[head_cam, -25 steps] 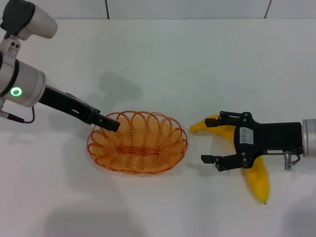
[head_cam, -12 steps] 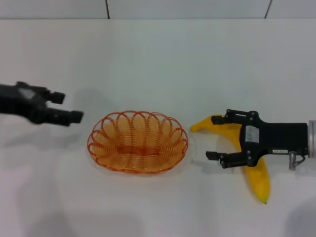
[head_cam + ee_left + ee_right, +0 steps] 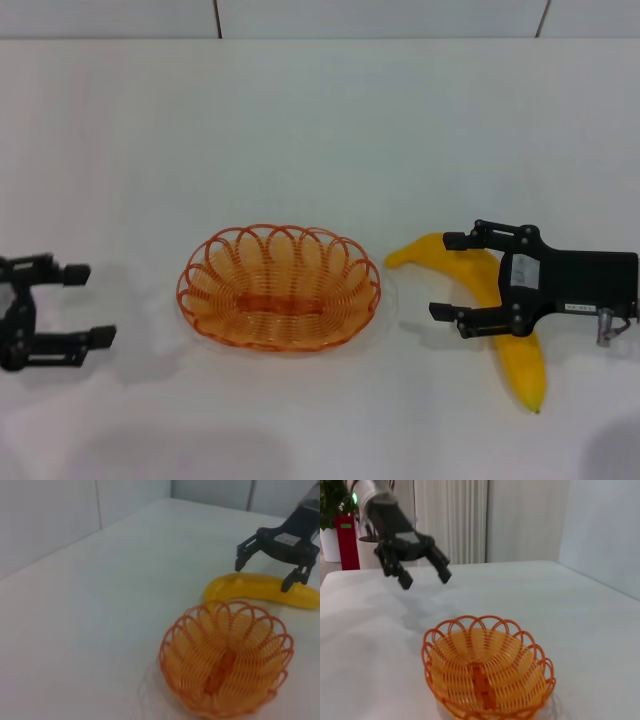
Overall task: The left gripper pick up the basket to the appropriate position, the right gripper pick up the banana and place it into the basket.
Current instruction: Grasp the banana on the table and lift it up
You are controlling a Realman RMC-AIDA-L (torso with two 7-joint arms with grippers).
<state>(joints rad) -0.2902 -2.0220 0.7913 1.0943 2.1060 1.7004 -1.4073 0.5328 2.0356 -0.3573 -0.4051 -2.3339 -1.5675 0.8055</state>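
The right claw (image 3: pixel 446 276) hangs spread over the banana (image 3: pixel 505 335), whose long axis crosses its fingers; the left claw (image 3: pixel 85 305), also spread, sits well apart from the basket (image 3: pixel 278 287).

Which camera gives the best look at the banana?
The head view: the banana shows almost whole, crossed only by the right tool, which is open. The left wrist view shows it farther off; the right wrist view misses it.

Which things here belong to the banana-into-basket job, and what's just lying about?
Job:
- basket, empty on the table
- banana, on the table
- right gripper, jaws open above the banana
- left gripper, jaws open, clear of the basket

Lying about:
- only the white table
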